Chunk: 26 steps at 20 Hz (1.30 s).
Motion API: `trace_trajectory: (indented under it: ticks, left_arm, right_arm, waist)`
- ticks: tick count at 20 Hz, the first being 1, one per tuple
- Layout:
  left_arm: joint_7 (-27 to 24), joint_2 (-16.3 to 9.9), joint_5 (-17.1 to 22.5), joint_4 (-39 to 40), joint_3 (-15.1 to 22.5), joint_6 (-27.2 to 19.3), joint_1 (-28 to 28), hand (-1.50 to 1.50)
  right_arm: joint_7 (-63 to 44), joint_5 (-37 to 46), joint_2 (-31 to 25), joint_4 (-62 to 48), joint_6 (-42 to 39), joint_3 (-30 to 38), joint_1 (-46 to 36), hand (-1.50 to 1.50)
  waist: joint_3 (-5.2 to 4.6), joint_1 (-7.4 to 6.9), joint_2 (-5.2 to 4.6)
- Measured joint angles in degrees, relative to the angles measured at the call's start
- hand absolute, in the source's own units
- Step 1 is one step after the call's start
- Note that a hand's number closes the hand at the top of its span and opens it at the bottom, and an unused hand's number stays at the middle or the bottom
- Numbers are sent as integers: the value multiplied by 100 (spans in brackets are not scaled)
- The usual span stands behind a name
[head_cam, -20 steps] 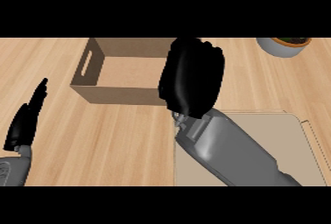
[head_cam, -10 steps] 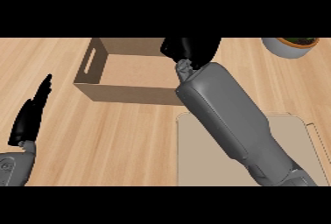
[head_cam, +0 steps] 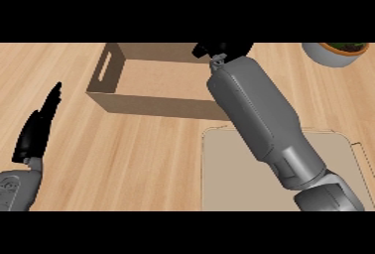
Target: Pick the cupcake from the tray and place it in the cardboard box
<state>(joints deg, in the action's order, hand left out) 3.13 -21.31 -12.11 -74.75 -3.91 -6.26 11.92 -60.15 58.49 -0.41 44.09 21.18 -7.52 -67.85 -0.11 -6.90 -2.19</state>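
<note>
Placing step: right hand (head_cam: 222, 49) over the cardboard box (head_cam: 157, 106); finger state indeterminate, cupcake unseen. Next: release inside box.

I count one cardboard box (head_cam: 150, 82); one tray (head_cam: 242, 178); one pot (head_cam: 336, 53); two hands, left (head_cam: 40, 126) and right (head_cam: 222, 49)

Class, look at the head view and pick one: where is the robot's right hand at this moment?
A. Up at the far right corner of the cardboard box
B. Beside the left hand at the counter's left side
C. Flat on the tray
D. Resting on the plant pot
A: the right hand shows at the far right corner of the cardboard box, its forearm stretching up from over the tray.
</note>
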Motion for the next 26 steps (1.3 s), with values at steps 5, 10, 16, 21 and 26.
trace_trajectory:
  ticks: [5, 10, 16, 21, 26]
  left_arm:
    - [66, 43, -22, 19, 26, -4, 125, 0]
    - [113, 72, -49, 7, 43, -14, 158, 0]
    - [112, 32, -27, 24, -31, -4, 92, 0]
    - [125, 35, -48, 12, -70, -37, -42, 0]
    - [-1, -38, 2, 94, -270, -65, -276, 0]
  right_arm:
    - [234, -439, 8, -699, 761, 259, -139, -150]
    - [486, -587, 16, -1243, 1562, 253, -363, -150]
    - [709, -504, 12, -1479, 2638, 244, -609, -150]
    - [864, -598, 9, -1392, 3442, 168, -551, -150]
    - [864, -786, 13, -930, 3776, -26, -316, -150]
  waist:
    - [5, -59, -15]
    - [5, -62, -3]
    - [5, 38, 44]
    - [8, 205, 113]
    - [7, 448, 194]
